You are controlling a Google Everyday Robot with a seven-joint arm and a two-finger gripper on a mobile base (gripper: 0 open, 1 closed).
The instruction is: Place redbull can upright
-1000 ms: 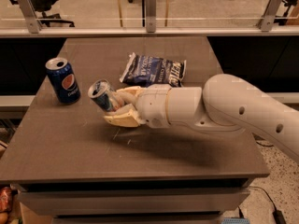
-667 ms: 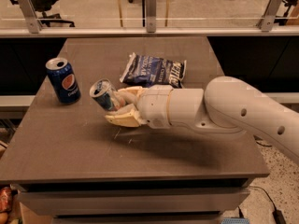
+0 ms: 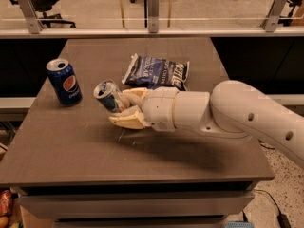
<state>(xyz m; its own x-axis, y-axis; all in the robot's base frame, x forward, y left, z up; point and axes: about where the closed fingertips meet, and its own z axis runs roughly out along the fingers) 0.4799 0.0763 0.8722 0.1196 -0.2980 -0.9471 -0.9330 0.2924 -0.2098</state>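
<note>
Barely any shift — the gripper still clamps the tilted redbull can over the table, its base hidden.

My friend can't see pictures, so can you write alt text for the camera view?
The robot's gripper, reaching in from the right, holds the redbull can tilted over the middle of a brown table. An upright Pepsi can stands farther left, and a dark blue snack bag lies behind the gripper.
</note>
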